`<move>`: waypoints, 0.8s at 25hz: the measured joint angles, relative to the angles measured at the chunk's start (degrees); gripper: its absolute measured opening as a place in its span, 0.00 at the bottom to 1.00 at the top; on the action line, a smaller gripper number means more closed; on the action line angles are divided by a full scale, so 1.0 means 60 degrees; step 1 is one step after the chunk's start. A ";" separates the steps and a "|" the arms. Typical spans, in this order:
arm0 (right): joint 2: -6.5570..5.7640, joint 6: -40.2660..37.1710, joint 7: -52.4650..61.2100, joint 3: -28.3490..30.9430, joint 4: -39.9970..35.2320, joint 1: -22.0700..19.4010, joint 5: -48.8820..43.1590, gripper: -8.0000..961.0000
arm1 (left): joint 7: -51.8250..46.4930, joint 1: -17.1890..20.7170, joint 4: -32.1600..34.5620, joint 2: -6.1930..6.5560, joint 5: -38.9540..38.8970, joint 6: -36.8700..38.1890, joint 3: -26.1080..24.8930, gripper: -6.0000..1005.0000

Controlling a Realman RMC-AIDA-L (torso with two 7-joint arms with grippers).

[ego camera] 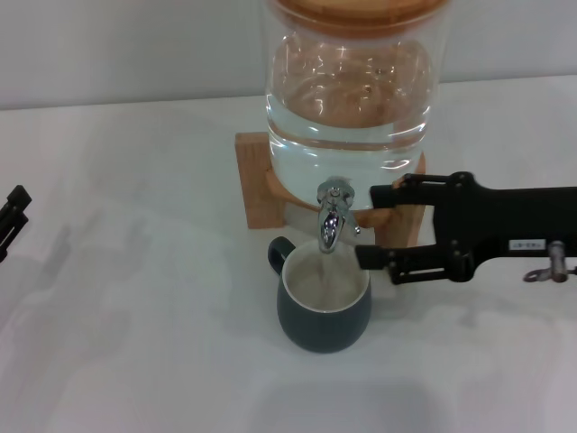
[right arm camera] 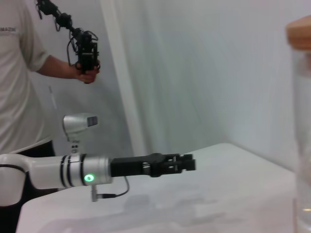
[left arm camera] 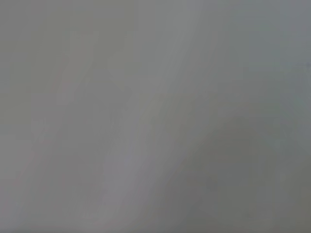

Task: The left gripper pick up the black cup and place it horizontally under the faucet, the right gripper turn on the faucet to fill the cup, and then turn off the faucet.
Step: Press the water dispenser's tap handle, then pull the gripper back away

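The black cup point(ego camera: 325, 307) stands upright on the white table, directly under the faucet point(ego camera: 331, 215), its handle towards the back left. A thin stream seems to run from the spout into the cup. The faucet is fixed to a large clear glass water jar point(ego camera: 352, 99). My right gripper point(ego camera: 366, 225) is open, its fingertips just right of the faucet and apart from the cup. My left gripper point(ego camera: 13, 216) is at the far left edge, away from the cup; it also shows in the right wrist view point(right arm camera: 187, 162). The left wrist view shows only a plain grey surface.
The jar rests on a wooden stand point(ego camera: 261, 180) behind the cup; the jar's edge shows in the right wrist view point(right arm camera: 302, 145). A person point(right arm camera: 19, 73) holding a black device stands beyond the table's left side.
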 joint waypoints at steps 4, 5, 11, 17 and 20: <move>-0.0003 0.0033 -0.0061 0.0144 -0.0138 -0.0213 0.0005 0.86 | 0.0006 0.0000 0.0000 0.0021 -0.0024 0.0075 0.0000 0.60; -0.0003 0.0036 -0.0073 0.0148 -0.0157 -0.0246 0.0020 0.86 | 0.0009 -0.0002 -0.0001 0.0024 -0.0025 0.0105 0.0000 0.60; -0.0006 0.0230 -0.0225 0.0097 -0.0174 -0.0346 0.0148 0.86 | 0.0015 -0.0142 -0.0001 0.0020 -0.0020 0.0262 0.0000 0.60; -0.0018 0.0580 -0.0563 0.0371 -0.0074 -0.0558 0.0530 0.86 | 0.0024 -0.0217 -0.0015 0.0021 -0.0047 0.0378 -0.0002 0.60; -0.0020 0.0686 -0.0806 0.0577 0.0084 -0.0682 0.0708 0.86 | 0.0028 -0.0224 -0.0021 -0.0013 -0.0057 0.0351 -0.0193 0.59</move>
